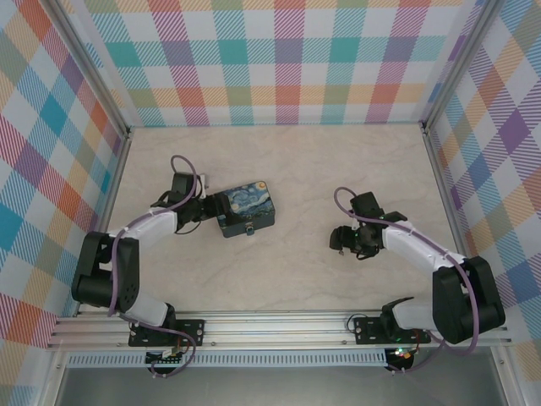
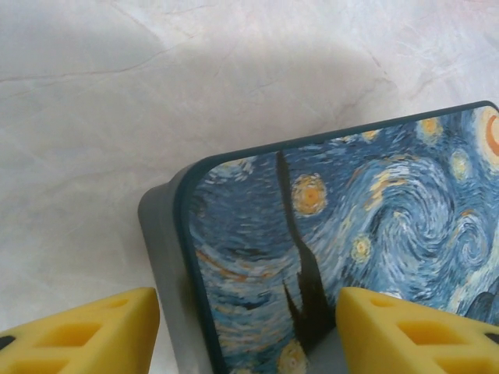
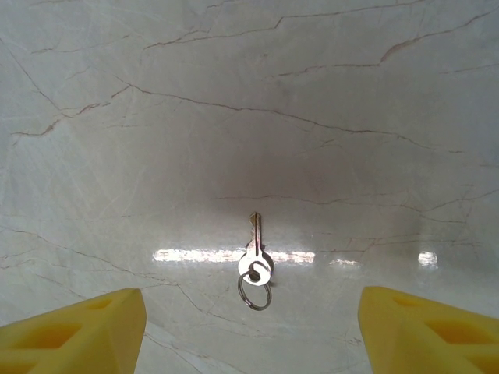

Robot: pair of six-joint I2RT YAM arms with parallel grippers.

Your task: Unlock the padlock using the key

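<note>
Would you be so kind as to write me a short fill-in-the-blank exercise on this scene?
1. The key lies on the table with a small metal ___ through its head.
2. The jaws of the right gripper stand ___, the key untouched ahead of them.
3. Between the ___ fingers of the left gripper shows a corner of the Starry Night tin.
Missing words: ring; open; yellow.

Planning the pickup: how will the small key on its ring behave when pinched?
The key lies flat on the glossy table, so it will probably skid rather than lift. Its ring looks loose and may dangle.
</note>
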